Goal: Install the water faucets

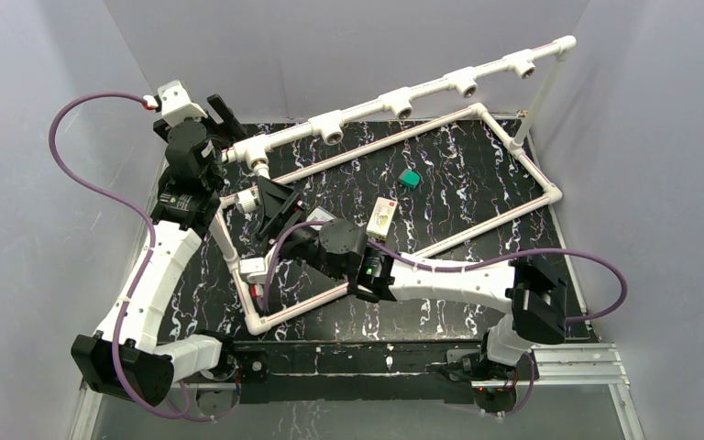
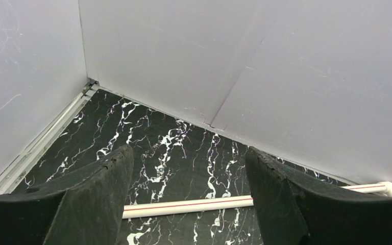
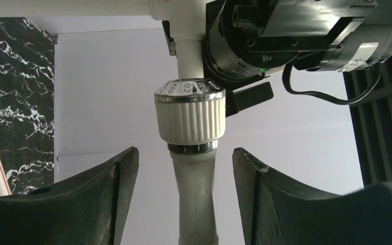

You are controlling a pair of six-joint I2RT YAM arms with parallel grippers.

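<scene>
Left arm: we see it reach up the left side of the table, its wrist beside the left end of the pipe rail.
Left gripper: released, fingers spread wide with nothing between them. It hangs above the marbled surface and a floor pipe.
Right arm: we see it stretch from its base on the right across the table to the left, low and nearly level.
Right gripper: released, with a gap on each side of the faucet. We see no contact.
Water faucet: upright between the right fingers, ribbed white knob above its stem, near the leftmost tee socket. We cannot tell whether it is seated.
</scene>
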